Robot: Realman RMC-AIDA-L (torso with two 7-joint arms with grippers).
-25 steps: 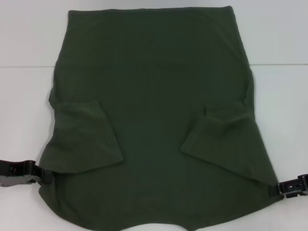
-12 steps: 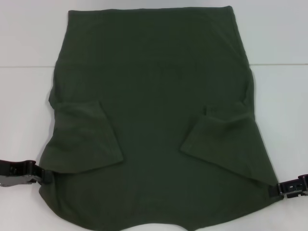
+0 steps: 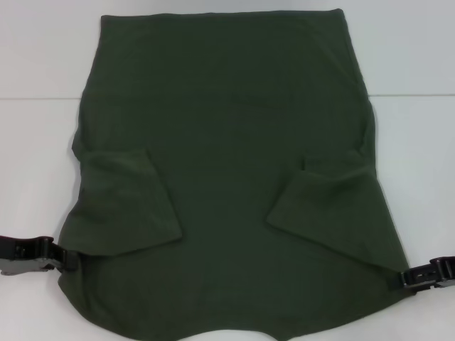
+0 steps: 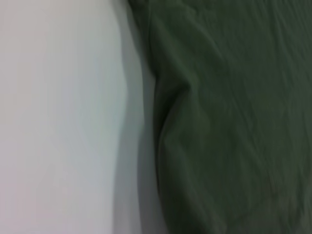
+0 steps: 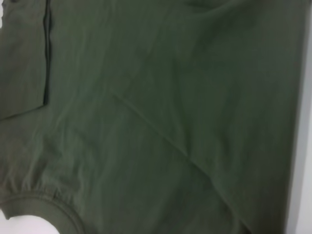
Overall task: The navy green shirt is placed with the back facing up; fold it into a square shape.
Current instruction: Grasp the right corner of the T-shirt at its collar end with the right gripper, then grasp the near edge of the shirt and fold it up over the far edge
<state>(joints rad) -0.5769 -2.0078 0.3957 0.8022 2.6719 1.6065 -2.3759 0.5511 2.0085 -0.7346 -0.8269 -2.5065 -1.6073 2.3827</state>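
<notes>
The navy green shirt [image 3: 227,177] lies flat on the white table [image 3: 35,156], plain side up, hem at the far edge and neckline at the near edge. Both sleeves are folded inward: the left sleeve [image 3: 128,202] and the right sleeve [image 3: 327,206]. My left gripper [image 3: 67,258] sits low at the shirt's left shoulder edge, touching the cloth. My right gripper [image 3: 404,278] sits at the right shoulder edge, also against the cloth. The left wrist view shows the shirt [image 4: 234,122] beside bare table. In the right wrist view the shirt [image 5: 161,117] fills the frame, with the collar rim [image 5: 39,202] visible.
A seam line [image 3: 43,97] runs across the white table behind the shirt's far half. Bare tabletop [image 3: 419,177] lies on both sides of the shirt.
My right gripper has slid a little inward and toward the near edge, closer onto the right shoulder. The left gripper and the shirt have stayed put.
</notes>
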